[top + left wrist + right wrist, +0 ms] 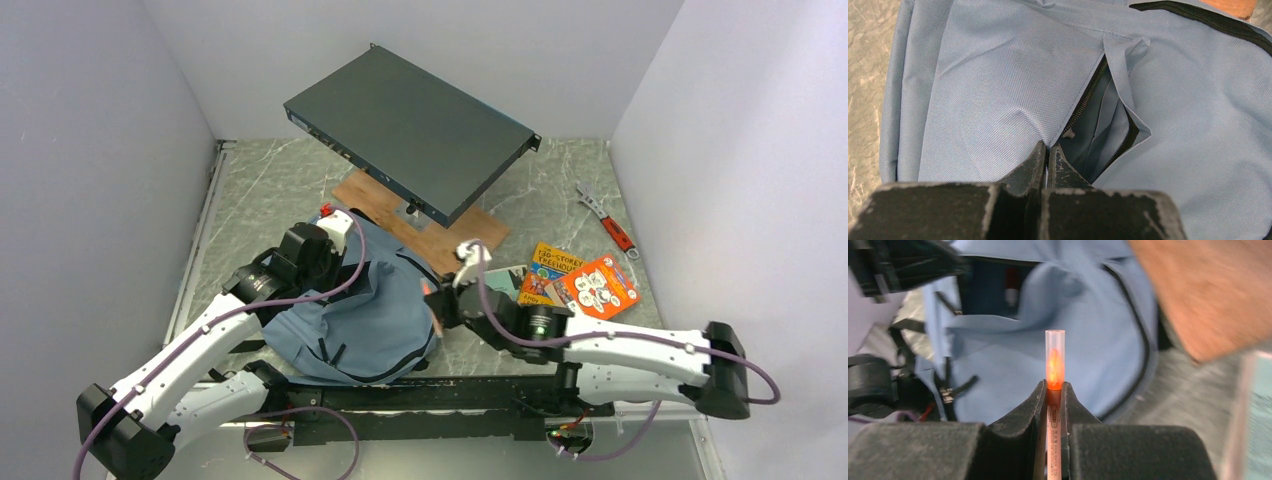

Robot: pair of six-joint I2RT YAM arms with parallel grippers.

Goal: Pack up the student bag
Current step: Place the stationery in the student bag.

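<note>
**A:** Where's the student bag (360,320)?

**B:** Flat on the worktop (270,190), left of centre, close to the near edge, between the two arms. Blue-grey fabric, black zips. The front pocket (1098,130) is unzipped and gaping, with pale lining visible inside.

**A:** Left gripper (1048,148)?

**B:** Clenched, fingers pressed together on the bag. The pocket's zip edge runs straight into the tips and the fabric puckers next to them, so it's pinching the bag at the pocket's lip.

**A:** Right gripper (1053,390)?

**B:** Clamped on a highlighter (1055,360). The orange printed barrel sits between the fingers, and the clear cap with the orange tip sticks out past them. From the top camera it's at the bag's right side. Can't tell whether the pen touches the fabric.

**A:** Anything else on the worktop?

**B:** A dark flat metal box (410,130) is tilted on a stand over a wooden board (470,225), centre towards the far edge. One corner of the board is just beside the bag's far side. A few books (590,285) overlap right of centre, well apart from the bag. A wrench (608,222) with a red grip lies towards the far right corner.

**A:** Is the right wrist view usable?

**B:** The background is blurred. Only the pen and fingers are sharp.
</note>
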